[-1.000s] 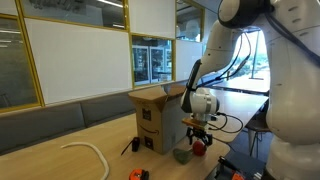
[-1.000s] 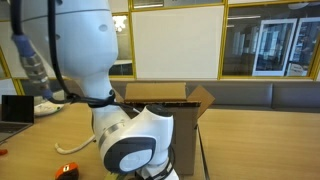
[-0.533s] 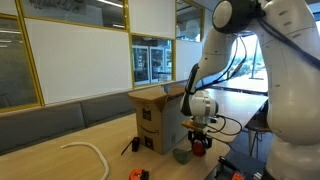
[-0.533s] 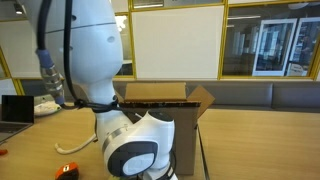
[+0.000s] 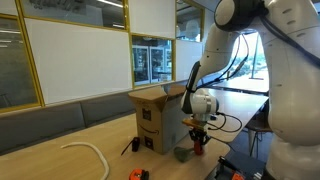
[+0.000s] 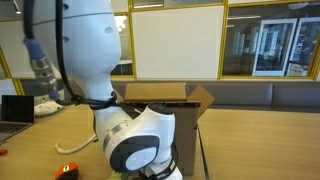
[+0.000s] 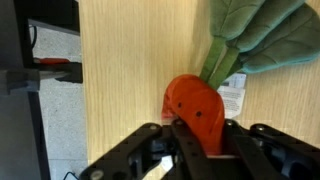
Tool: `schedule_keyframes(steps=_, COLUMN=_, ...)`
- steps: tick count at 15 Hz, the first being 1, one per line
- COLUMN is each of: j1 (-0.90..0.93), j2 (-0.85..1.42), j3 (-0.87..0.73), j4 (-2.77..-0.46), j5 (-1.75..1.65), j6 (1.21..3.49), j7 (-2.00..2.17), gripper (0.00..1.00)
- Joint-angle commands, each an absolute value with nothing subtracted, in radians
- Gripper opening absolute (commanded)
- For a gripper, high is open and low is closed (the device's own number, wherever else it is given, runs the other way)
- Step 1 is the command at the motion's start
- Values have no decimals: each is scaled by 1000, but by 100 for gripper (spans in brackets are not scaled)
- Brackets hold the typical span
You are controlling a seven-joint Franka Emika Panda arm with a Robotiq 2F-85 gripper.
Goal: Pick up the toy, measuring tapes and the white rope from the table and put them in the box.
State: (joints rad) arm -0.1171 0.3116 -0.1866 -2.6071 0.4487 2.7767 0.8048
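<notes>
The toy is a plush carrot, its orange body (image 7: 195, 105) and green leaves (image 7: 255, 35) lying on the wooden table in the wrist view. My gripper (image 7: 202, 126) points down over it, and both fingers press the orange body from either side. An exterior view shows the gripper (image 5: 197, 143) low over the toy (image 5: 184, 153), right beside the open cardboard box (image 5: 158, 118). The white rope (image 5: 90, 150) curves across the table. An orange measuring tape (image 5: 137, 174) lies near the front edge.
The box (image 6: 165, 100) stands with its flaps up, behind the arm's bulky white joint (image 6: 135, 145). An orange measuring tape (image 6: 67, 172) and a laptop (image 6: 15, 110) are on the table there. A small black object (image 5: 130, 146) lies by the box. The table's edge (image 7: 80, 90) runs beside the toy.
The jaws have closed from wide open onto the toy's orange body. The arm has barely moved.
</notes>
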Motion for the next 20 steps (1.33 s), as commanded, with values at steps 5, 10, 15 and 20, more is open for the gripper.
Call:
schedule_keyframes(steps=5, j1=107, j2=-9, j3=-525, j4=-2786, j5=-72, j6=2819, j7=1181, gripper=14)
schedule_keyframes(steps=10, j1=-42, j2=-28, j3=-435, j4=-2648, j5=-493, j6=2820, j7=1452, gripper=14)
schedule_keyframes(steps=15, j1=-187, j2=-300, j3=-237, j4=-2596, j5=-880, j6=2603, j7=1713, gripper=14)
schedule_keyframes(steps=20, j1=-231, j2=-586, j3=-32, j4=-2623, j5=-993, j6=2369, j7=1846, gripper=14)
